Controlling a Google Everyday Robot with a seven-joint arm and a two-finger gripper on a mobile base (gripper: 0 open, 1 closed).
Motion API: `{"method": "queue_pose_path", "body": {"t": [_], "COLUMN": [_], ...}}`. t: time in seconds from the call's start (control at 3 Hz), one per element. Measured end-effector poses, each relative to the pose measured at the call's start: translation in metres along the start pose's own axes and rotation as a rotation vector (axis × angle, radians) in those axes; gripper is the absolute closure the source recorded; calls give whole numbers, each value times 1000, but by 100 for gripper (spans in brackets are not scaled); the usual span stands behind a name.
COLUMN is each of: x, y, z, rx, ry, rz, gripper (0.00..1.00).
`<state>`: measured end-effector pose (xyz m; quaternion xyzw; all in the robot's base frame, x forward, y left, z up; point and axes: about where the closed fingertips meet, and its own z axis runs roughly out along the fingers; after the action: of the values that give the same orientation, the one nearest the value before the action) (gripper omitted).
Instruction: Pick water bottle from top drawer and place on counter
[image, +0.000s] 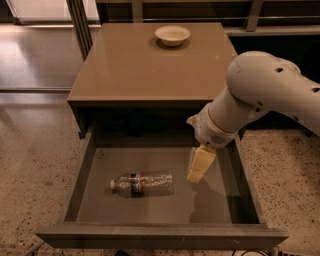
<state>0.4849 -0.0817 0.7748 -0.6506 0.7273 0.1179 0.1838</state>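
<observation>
The water bottle (142, 184) lies on its side on the bottom of the open top drawer (150, 207), cap to the left, left of centre. My gripper (199, 166) hangs inside the drawer at its right-middle, pointing down, just right of the bottle's base and a little apart from it. It holds nothing. The counter (150, 62) is the tan top of the cabinet behind the drawer.
A shallow cream bowl (172, 35) sits at the back of the counter. My white arm (260, 102) reaches in from the right over the drawer's right side. Speckled floor (35, 165) lies left and right of the cabinet.
</observation>
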Motion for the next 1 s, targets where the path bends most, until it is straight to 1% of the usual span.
{"method": "queue_pose_path", "body": {"t": [0.33, 0.67, 1.0], "x": [-28, -52, -49], "y": [1, 13, 14], "z": [39, 71, 77], "rx": [4, 44, 53], "ry": [-50, -52, -55], "rz": [-53, -82, -60], "gripper": [0, 0, 0]}}
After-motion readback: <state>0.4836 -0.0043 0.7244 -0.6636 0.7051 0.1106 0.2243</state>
